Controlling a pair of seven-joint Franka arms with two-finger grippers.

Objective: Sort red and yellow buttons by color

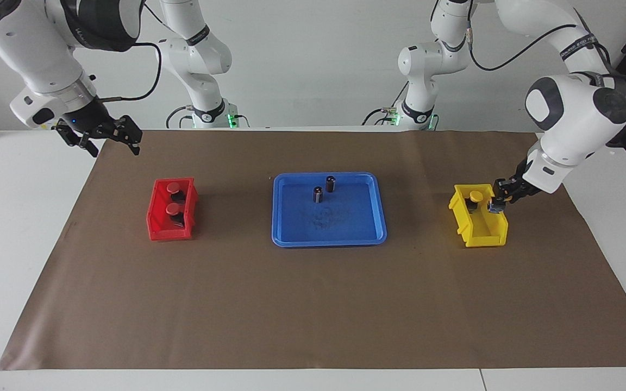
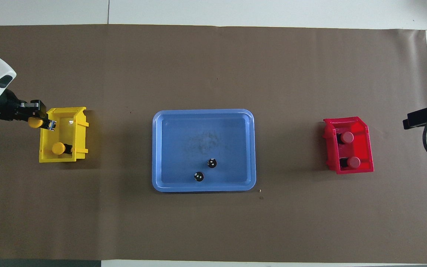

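Note:
Two red buttons (image 1: 172, 188) (image 1: 171, 208) stand in the red bin (image 1: 169, 235), and show in the overhead view as red buttons (image 2: 347, 137) (image 2: 354, 162) in the red bin (image 2: 361, 148). One yellow button (image 1: 475, 195) (image 2: 58, 148) stands in the yellow bin (image 1: 487, 240) (image 2: 63, 160). My left gripper (image 1: 495, 203) (image 2: 46, 122) is shut on a second yellow button (image 2: 35, 122), above the bin's rim toward the left arm's end of the table. My right gripper (image 1: 111, 144) hangs open and empty above the mat's end edge, away from the red bin; in the overhead view only a dark part of it shows at the frame's edge.
A blue tray (image 1: 329, 239) (image 2: 202, 126) sits mid-table between the two bins. Two dark cylinders (image 1: 318, 194) (image 1: 330, 183) stand in the part of it nearer the robots. Brown paper covers the table.

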